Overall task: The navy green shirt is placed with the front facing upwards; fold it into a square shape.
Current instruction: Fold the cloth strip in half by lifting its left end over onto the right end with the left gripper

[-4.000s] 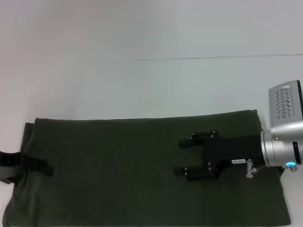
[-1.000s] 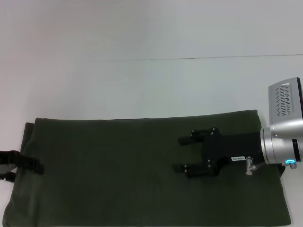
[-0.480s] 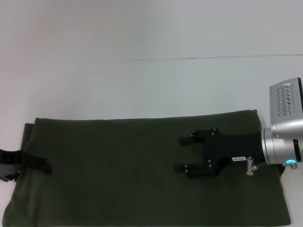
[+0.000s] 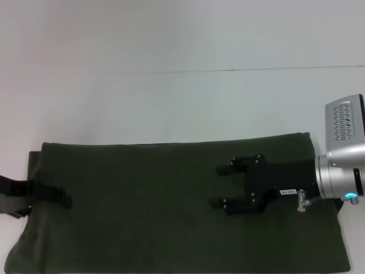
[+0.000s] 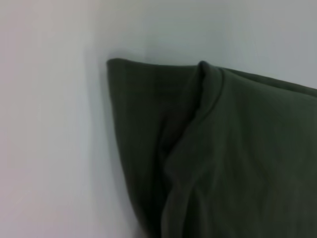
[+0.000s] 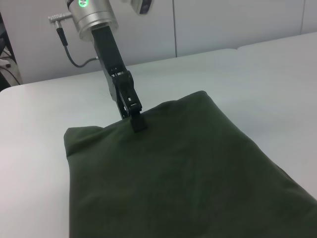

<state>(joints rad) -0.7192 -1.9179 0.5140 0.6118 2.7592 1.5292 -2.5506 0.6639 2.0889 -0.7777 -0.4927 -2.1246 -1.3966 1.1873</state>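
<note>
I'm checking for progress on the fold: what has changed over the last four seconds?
Only the left gripper moved: it drew back toward the shirt's left edge, then pushed further in over the cloth. The right gripper stays open above the shirt, and the shirt lies as before.

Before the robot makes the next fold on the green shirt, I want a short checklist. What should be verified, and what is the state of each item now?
1. The navy green shirt lies flat as a long band on the white table: ok.
2. Left gripper is at the shirt's left end, on the cloth: ok.
3. Left gripper really holds the cloth: cannot tell.
4. Right gripper is open and over the shirt's right half: ok.
5. Left end layers are neat: not ok, the left wrist view shows a bunched fold.
6. Chest print faces up: cannot tell, no print is visible.
</note>
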